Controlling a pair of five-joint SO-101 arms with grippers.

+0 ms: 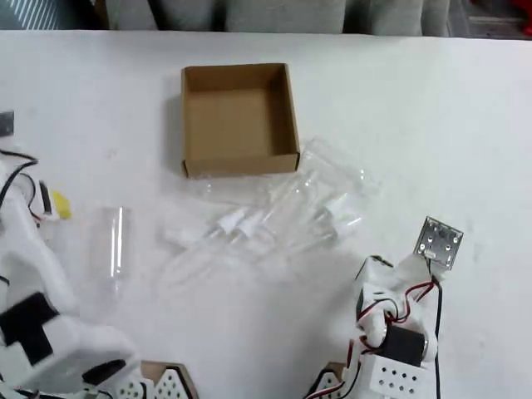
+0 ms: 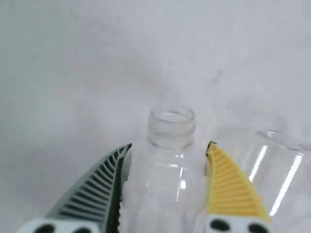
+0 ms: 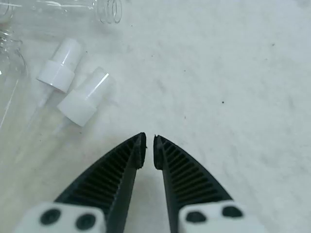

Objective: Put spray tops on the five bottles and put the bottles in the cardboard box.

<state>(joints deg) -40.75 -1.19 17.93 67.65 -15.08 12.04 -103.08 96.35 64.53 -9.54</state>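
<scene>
1. While clamping a bottle, the left gripper fingers are pressing its sides below the neck.
2. Right gripper fingers are resting together over the table, near two spray tops.
3. Cardboard box is sitting open beyond the loose bottles.

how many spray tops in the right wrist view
2. One spray top lies by the clear bottles; the other lies beside it, nearer the shut right gripper. More may be hidden among the bottles.

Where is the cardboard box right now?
In the high view the cardboard box sits open, left of centre, just beyond the scattered bottles and spray tops.
</scene>
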